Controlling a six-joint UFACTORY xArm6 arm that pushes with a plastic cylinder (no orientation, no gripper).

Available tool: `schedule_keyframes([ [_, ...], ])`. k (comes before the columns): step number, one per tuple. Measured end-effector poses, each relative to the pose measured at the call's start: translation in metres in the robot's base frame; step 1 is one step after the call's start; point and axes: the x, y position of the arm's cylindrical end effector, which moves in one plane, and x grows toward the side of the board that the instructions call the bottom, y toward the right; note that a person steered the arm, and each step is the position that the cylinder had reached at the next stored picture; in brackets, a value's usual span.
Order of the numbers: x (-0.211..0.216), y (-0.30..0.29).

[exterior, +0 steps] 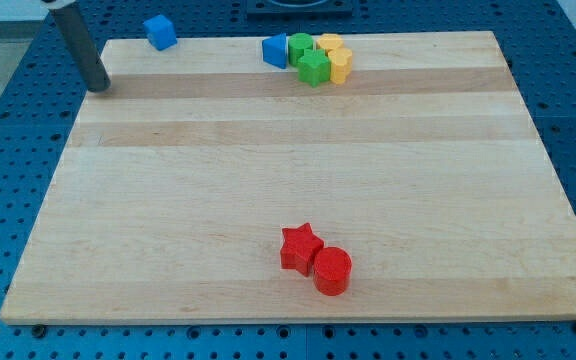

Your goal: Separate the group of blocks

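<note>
Cluster at table top edge: blue block, green block, green star, two yellow blocks, touching. Light, rigid, likely slide easily; push side faces. My tip, a jawless tool, near top-left corner, well apart.

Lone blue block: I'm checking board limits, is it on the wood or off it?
On. The lone blue block sits at the wooden board's top edge, apart from others.

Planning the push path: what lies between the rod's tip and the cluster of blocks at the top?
In the camera view, only a lone blue block lies between my tip and the cluster.
</note>
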Motion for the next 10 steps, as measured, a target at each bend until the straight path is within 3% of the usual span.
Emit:
schedule_keyframes([
  [2, 0.033, 0.086],
  [4, 0.052, 0.284],
  [5, 0.033, 0.392],
  [7, -0.093, 0.413],
  [8, -0.114, 0.389],
  [10, -0.089, 0.299],
])
